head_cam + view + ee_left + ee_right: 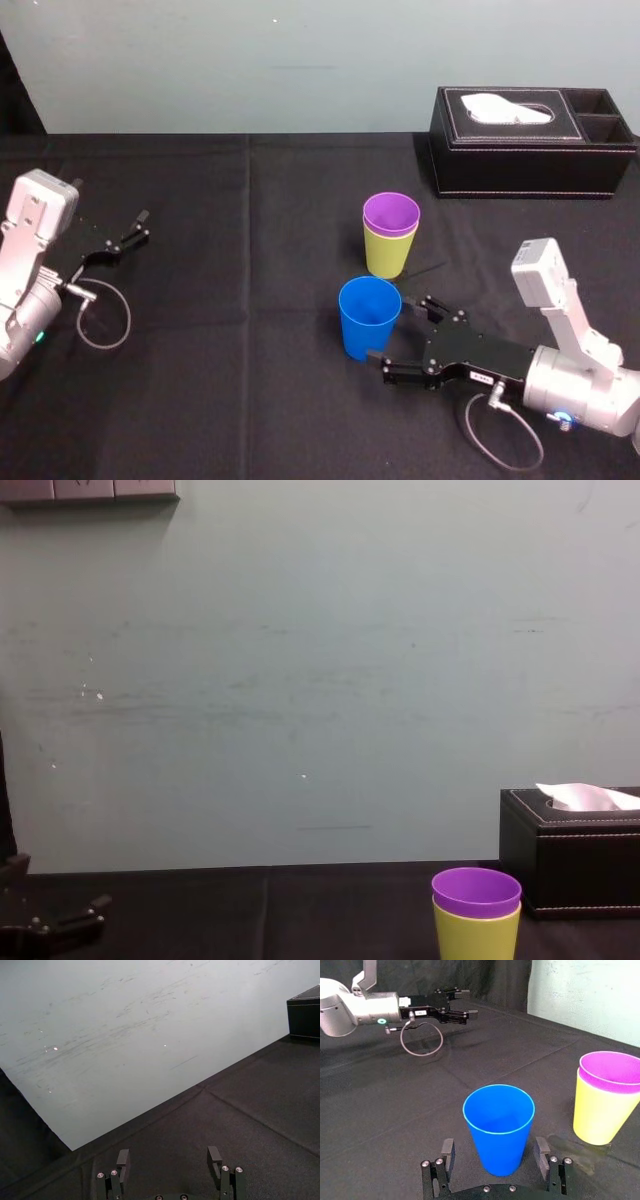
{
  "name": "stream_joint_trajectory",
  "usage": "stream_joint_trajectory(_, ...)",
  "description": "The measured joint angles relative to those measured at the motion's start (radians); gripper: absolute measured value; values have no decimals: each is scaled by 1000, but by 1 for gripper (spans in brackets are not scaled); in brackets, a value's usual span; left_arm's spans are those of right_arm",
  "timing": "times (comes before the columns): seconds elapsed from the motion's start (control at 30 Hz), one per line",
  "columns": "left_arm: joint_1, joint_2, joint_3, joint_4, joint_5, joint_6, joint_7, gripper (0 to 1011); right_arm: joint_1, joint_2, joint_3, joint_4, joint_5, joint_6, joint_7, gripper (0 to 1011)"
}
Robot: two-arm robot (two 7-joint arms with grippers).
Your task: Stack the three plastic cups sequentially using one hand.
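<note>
The purple cup (391, 213) sits nested inside the lime yellow-green cup (385, 258), upright at mid-table; the pair also shows in the right wrist view as the purple cup (610, 1072) in the lime cup (597, 1115). Just in front of them stands the blue cup (369, 317), upright and alone. My right gripper (395, 338) is low at the blue cup's (499, 1125) base, open, one finger on each side with a gap to the cup wall. My left gripper (125, 238) rests open at the far left.
A black tissue box (530, 140) stands at the back right, behind the cups. The table is covered in black cloth (230, 380), bare to the left of the cups. A pale wall closes the far edge.
</note>
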Motion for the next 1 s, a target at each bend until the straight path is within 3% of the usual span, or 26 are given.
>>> stream_joint_trajectory(1.0,0,0,0,0,0,0,0,1012,62,-56,-30,57,-31,11,-38,1000)
